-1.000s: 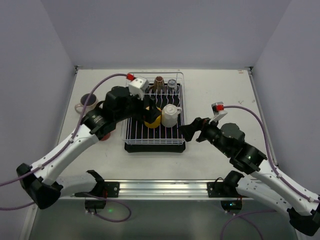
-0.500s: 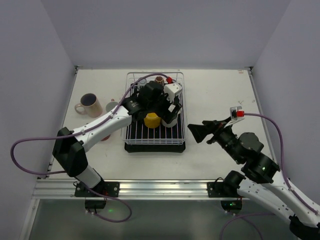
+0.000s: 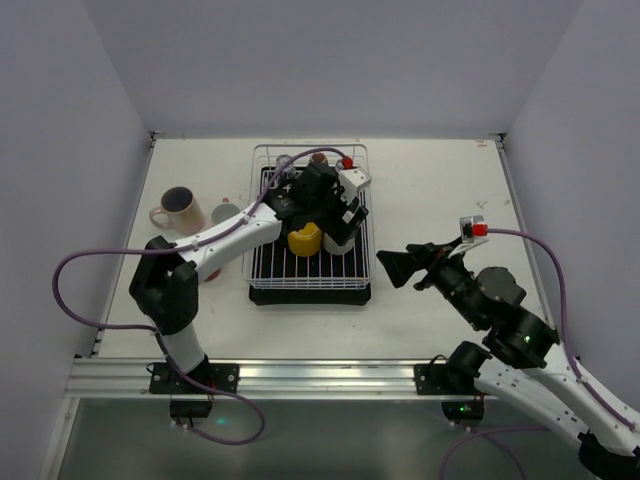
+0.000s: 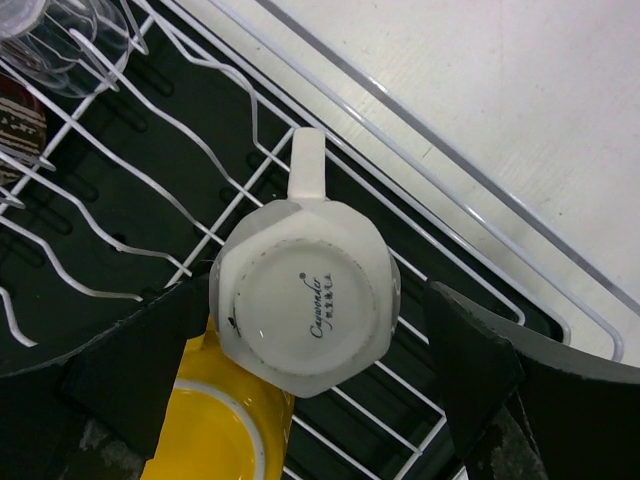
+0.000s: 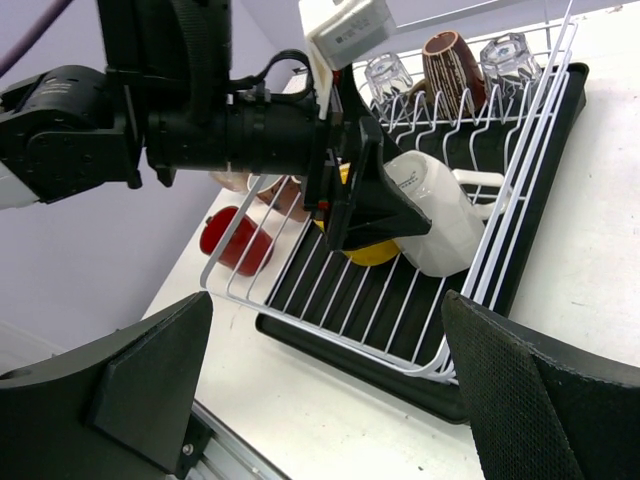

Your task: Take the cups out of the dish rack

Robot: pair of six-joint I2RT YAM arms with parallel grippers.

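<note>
**Entry 1: left claw** [image 4: 315,325], black, two-fingered. It is hovering inside the white wire dish rack on a black drip tray [image 4: 455,195], straddling the white ceramic cup [image 4: 305,310].
- Room at the cup: one finger [image 4: 140,365] is sitting right against the cup's wall, and contact cannot be told. The other finger [image 4: 475,365] is standing off it with a visible gap.
- Room farther out: a yellow ceramic cup [image 4: 215,440] is crowding the tight finger's side, just beside the white one. The rack's rim wire is running just outside the free finger, and bare white tabletop [image 4: 480,80] is opening beyond that.

**Entry 2: white cup.** Its base is facing the claw and its mouth is pointing away, so the long axis is running along the fingers. In the right wrist view it is leaning tilted on the wires. The handle is sticking out sideways, clear of both fingers, toward the rim.

**Entry 3: claw state.** The jaws are spreading to full width and are carrying nothing.

**Entry 4: farther out.** Two clear glasses [image 5: 388,72] and a dark brown cup [image 5: 447,55] are sitting upside down on the prongs at the rack's end beyond the claw. A red cup [image 5: 235,240] is sitting outside the rack on the arm's side.

**Entry 5: right claw** [image 5: 330,390], black. It is hovering well apart from the rack over bare table, facing it, with jaws gaping wide and holding nothing.
</note>
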